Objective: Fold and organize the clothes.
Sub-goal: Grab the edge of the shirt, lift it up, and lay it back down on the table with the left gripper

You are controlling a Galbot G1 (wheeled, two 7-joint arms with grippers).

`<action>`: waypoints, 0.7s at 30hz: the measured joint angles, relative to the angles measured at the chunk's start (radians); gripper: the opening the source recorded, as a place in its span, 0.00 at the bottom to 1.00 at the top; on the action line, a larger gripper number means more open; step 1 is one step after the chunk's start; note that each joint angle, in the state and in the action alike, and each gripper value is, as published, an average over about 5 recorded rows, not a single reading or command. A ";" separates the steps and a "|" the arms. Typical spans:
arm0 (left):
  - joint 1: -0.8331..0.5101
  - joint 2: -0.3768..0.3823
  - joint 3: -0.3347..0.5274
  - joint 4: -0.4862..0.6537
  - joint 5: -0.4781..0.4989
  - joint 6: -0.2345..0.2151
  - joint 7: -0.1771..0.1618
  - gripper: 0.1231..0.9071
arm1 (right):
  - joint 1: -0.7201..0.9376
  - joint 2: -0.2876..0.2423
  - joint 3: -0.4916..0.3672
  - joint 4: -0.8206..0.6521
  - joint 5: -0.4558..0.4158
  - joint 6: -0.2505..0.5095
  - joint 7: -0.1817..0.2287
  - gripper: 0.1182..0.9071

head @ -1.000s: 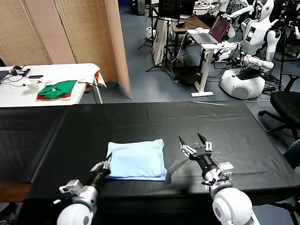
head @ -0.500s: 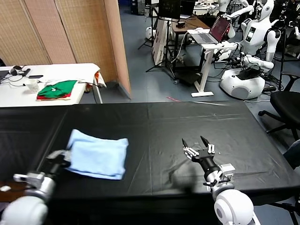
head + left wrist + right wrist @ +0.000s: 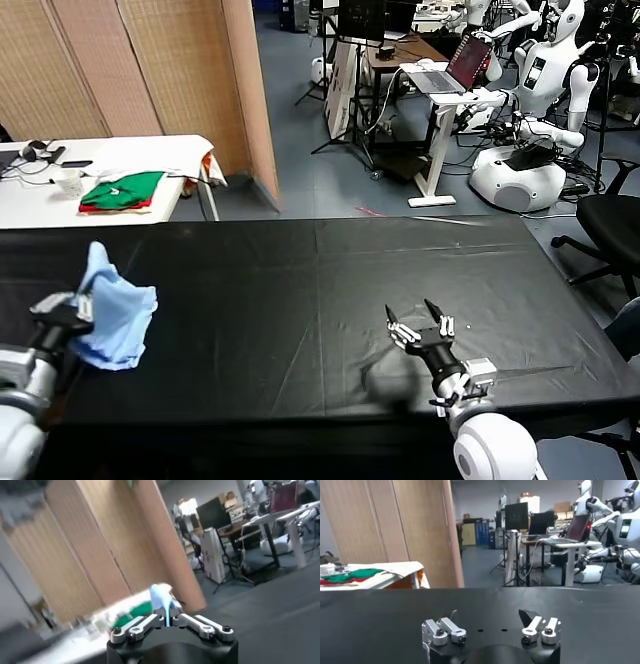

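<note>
Left gripper (image 3: 72,312) is pinched shut on an edge of the folded pale blue T-shirt (image 3: 115,315), carrying it at the far left edge of the black worktop (image 3: 330,290), with the bundle drooping from the fingers and its lower part well above the surface; the left wrist view shows a tuft of blue cloth (image 3: 164,597) standing up between the closed fingertips. Right gripper (image 3: 421,325) hovers spread wide and empty near the front edge on the right side, well apart from the shirt. The step in hand looks like lifting the shirt clear of the worktop. To do it well, the grip should hold until the bundle lies flat, since a one-edge pinch lets the layers slide and unfold. Lowering it slowly, trailing edge first, would keep the fold square; releasing only once the cloth is supported would avoid a crumpled heap.
</note>
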 joint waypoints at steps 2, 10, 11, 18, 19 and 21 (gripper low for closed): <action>-0.028 -0.045 0.068 -0.022 -0.031 0.023 -0.023 0.08 | -0.006 0.006 -0.001 0.006 -0.007 0.000 0.000 1.00; -0.144 -0.255 0.380 -0.016 0.007 0.037 -0.043 0.08 | -0.019 0.018 -0.007 0.016 -0.021 -0.003 0.000 1.00; -0.153 -0.279 0.411 -0.008 0.018 0.033 -0.041 0.08 | -0.017 0.018 -0.009 0.014 -0.020 -0.004 0.000 1.00; -0.202 -0.434 0.567 0.079 0.122 0.013 -0.012 0.09 | -0.002 0.014 -0.035 0.011 0.024 -0.040 -0.001 1.00; -0.206 -0.450 0.583 0.091 0.131 0.010 -0.005 0.10 | -0.001 0.011 -0.038 0.014 0.040 -0.052 -0.002 1.00; -0.212 -0.471 0.611 0.108 0.144 0.002 0.008 0.19 | 0.001 0.001 -0.043 0.022 0.075 -0.077 -0.005 1.00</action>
